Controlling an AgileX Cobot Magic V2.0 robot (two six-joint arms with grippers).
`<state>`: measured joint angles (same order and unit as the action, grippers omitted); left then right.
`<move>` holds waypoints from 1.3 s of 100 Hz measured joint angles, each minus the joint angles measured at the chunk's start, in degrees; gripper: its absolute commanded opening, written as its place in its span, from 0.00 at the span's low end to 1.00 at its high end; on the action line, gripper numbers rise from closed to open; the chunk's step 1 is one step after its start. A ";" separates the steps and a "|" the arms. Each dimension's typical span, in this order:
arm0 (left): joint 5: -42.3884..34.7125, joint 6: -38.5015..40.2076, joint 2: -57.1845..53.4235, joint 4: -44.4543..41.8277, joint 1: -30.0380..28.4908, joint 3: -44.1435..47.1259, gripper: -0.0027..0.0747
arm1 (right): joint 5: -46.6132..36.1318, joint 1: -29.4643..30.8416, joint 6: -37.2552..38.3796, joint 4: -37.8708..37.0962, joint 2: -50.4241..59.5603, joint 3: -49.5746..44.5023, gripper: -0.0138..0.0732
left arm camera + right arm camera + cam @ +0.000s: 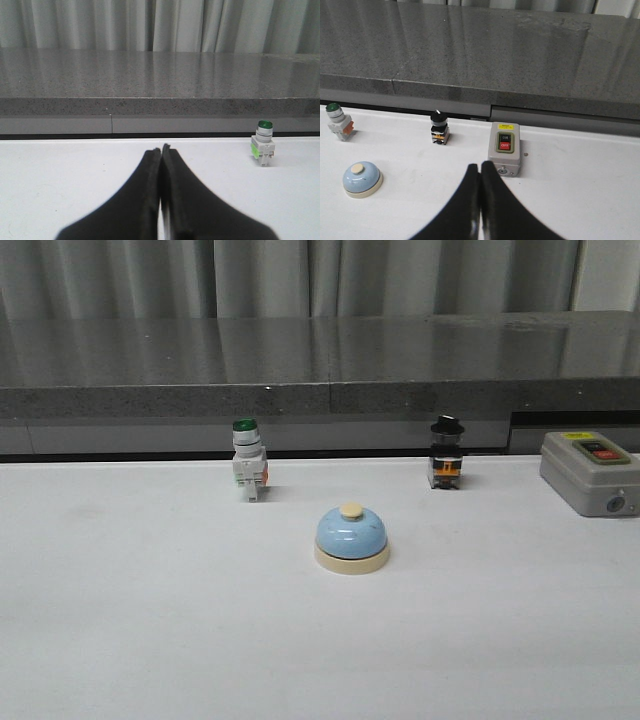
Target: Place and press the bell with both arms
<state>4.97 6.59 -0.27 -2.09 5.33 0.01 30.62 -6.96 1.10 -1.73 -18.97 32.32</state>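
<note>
- The left gripper (161,150) is closed, its two black fingers pressed together, and it holds nothing. It hangs above bare tabletop (120,620), pointing toward the far edge.
- The right gripper (480,167) is closed in the same way and is also empty. Its tip points toward the grey box (505,149), which stands near the far right corner.
- No arm shows in the front view, so both seem pulled back to the near edge.
- The bell (352,538) stands upright near the middle of the tabletop, well apart from both grippers. In the right wrist view it is off to one side of the fingers.
- Behind it, along the far edge, stand a green switch (248,472) and a black switch (446,452), both apart from the bell.
- I judge the task is finished: nothing has hold of the bell.
- No further move on the bell is called for; it can stay where it is, and both arms can stay back.
</note>
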 measured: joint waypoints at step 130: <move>0.00 0.00 0.00 0.00 0.00 0.00 0.01 | -13.39 0.00 0.00 -0.22 11.49 -18.65 0.08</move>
<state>4.97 6.59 -0.27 -2.09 5.33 0.01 17.23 -6.96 1.10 -1.95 -7.48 13.67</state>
